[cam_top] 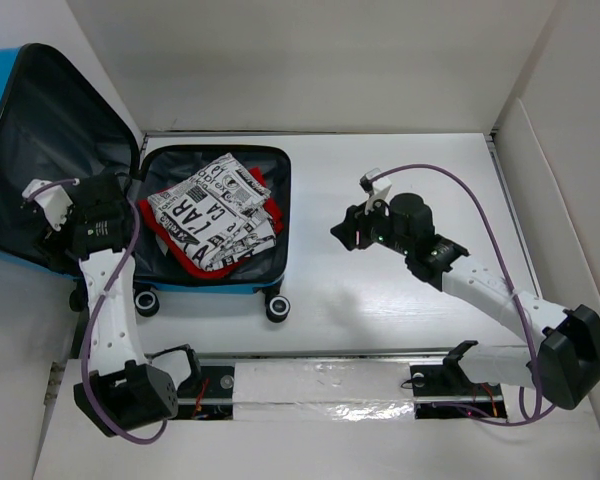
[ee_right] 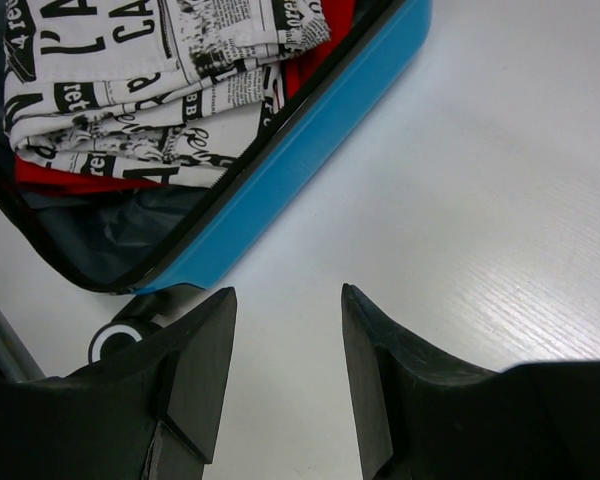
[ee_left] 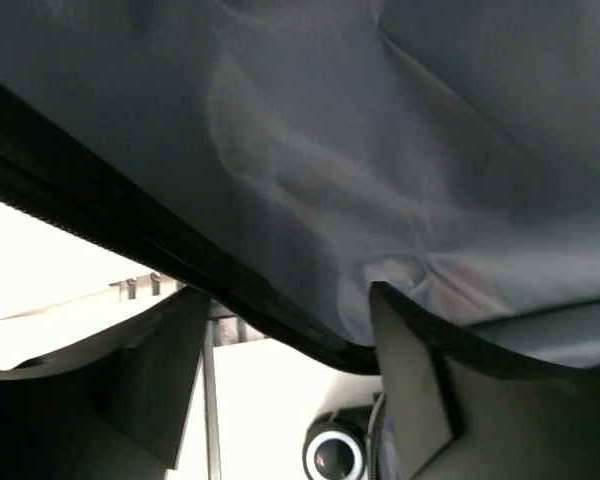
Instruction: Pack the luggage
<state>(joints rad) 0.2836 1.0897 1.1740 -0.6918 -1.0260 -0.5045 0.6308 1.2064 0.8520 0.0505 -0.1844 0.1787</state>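
Luggage (cam_top: 40, 130) lies open at the left end of the worktop (cam_top: 380, 310), lid propped up, folded clothes (cam_top: 215, 215) in the base. Judged: shell rigid, light and slick; the lid rim offers the best hold. Left tool (ee_left: 280, 320) is spread astride that rim, contact unclear. Right tool (ee_right: 285, 300) is spread over smooth white worktop. White panels (cam_top: 310, 60) enclose the area.

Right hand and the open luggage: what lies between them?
Only bare white table separates the right hand from the luggage, clearest in the top view.
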